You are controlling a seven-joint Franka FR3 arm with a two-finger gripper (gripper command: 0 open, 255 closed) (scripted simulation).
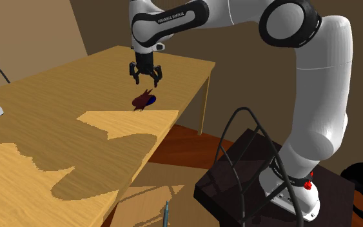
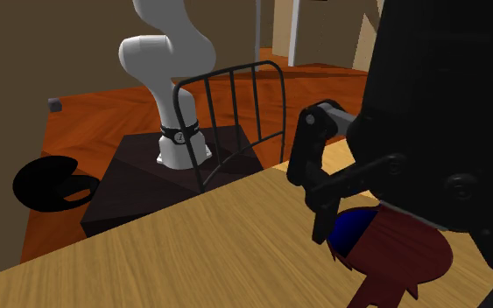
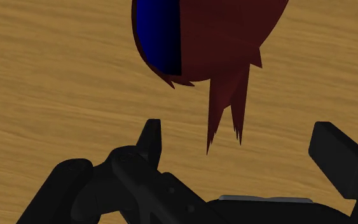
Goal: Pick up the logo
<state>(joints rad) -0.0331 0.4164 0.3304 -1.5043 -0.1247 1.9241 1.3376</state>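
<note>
1 dark-red rounded logo [image 1: 144,100] with a blue segment and spiky tails lay on the light wooden table [image 1: 44,167] near its edge, while the all-black 2-finger gripper [image 1: 146,82] hung above that table, fingers apart and empty; judged light, stiff and thin, best pinched across the rounded body.

logo [image 3: 215,38], far part cut off by wrist view's edge
</note>
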